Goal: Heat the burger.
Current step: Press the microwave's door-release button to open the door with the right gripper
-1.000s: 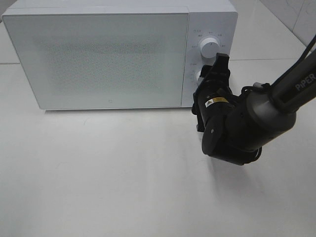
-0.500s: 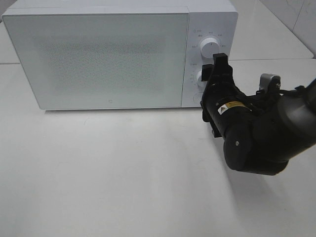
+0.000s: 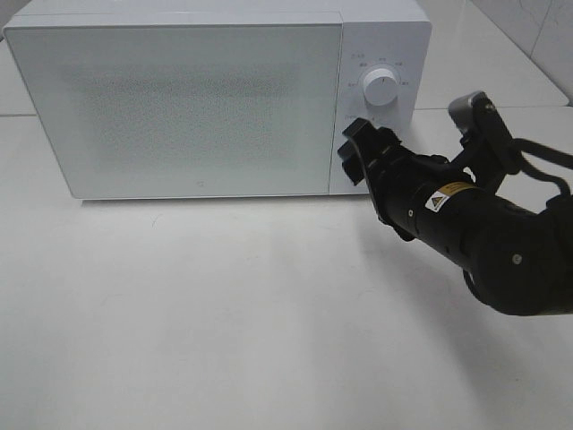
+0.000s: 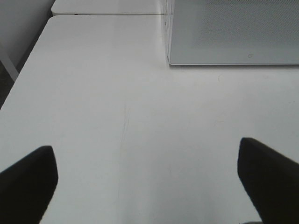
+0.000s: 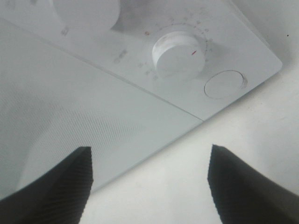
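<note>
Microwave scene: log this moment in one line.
microwave door: closed | burger: not in view | right gripper: open, empty, by lower dial | left gripper: open, empty, over table

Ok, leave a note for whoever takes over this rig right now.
Left gripper: open, empty, over the table.
Right gripper: open, empty, facing the microwave's lower knob, not touching it.
Door shut. No burger in view; it may be inside.
Left to do: probably confirm the knob is set, then take the burger out once heated.
</note>
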You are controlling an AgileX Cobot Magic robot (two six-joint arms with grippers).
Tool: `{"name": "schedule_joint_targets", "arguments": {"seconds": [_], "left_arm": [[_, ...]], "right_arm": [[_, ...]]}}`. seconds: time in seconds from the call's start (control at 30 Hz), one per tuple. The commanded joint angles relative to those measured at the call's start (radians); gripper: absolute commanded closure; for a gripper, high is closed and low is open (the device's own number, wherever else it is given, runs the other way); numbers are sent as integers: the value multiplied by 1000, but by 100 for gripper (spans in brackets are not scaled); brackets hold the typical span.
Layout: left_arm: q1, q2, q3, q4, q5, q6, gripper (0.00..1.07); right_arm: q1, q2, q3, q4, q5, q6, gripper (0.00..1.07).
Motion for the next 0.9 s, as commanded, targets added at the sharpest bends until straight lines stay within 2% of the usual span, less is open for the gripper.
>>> {"name": "schedule_joint_targets", "arguments": {"seconds": [0.03,0.07,0.13,0.17,0.3,0.47,0.7,0.73,0.87,0.9], "left_arm": [[2,-9,0,-2,-11,-1,9],[2,-9,0,-2,-11,-1,9],[2,-9,0,-2,-11,-1,9],[2,-9,0,-2,-11,-1,9],[2,-9,0,-2,-11,-1,9],[2,-9,0,-2,-11,-1,9],[2,-9,0,-2,-11,-1,9],[2,-9,0,-2,-11,-1,9],[2,-9,0,-2,-11,-1,9],[2,-9,0,-2,-11,-1,9]], "right_arm": [[-4,-53,2,-16,129,-197,37],[-4,-93,2,-16,236,-357,37],[-4,-108,2,-16,280,-433,37],[-18,-144,1,-16,393,-549,37],[-52,-187,1,-16,540,-708,37],[-139,-249,1,-17,842,-924,37],[-214,-323,-1,-62,1093,-972,37],[-214,-356,-14,-129,1183,-966,37],[-214,-406,-50,-222,1330,-927,37],[-214,-445,-85,-296,1435,-875,37]]}}
